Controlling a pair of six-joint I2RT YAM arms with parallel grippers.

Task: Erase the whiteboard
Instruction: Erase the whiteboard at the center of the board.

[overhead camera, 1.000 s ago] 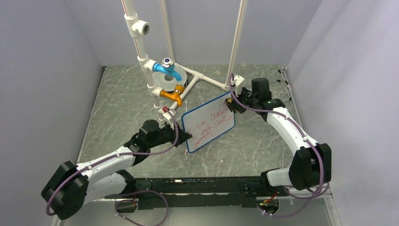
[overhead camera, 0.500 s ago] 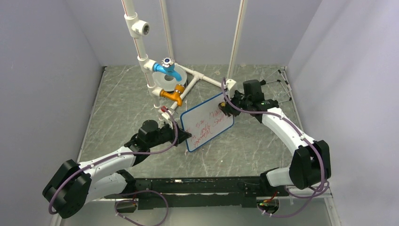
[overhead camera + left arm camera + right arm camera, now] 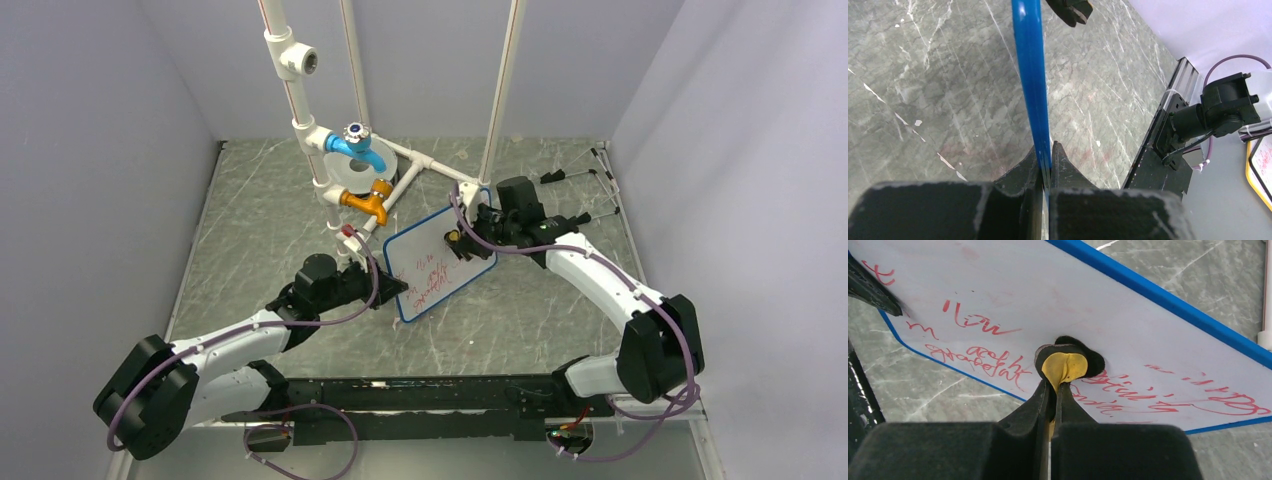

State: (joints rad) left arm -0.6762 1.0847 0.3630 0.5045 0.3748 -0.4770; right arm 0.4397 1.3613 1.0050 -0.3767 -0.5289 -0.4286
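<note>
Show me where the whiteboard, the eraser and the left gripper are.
White blue-rimmed whiteboard (image 3: 425, 272): top view, its handwritten face.
Yellow-and-black eraser pad (image 3: 1064, 365): right wrist view, its yellow back.
Left gripper (image 3: 1046, 151): left wrist view, between fingertips clamping the rim.

Grey marbled table (image 3: 250, 235), white pipe frame (image 3: 435, 163) atop

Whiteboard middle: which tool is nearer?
Right. The right tool presses a yellow eraser on the whiteboard face; the left tool clamps its blue rim.
</note>
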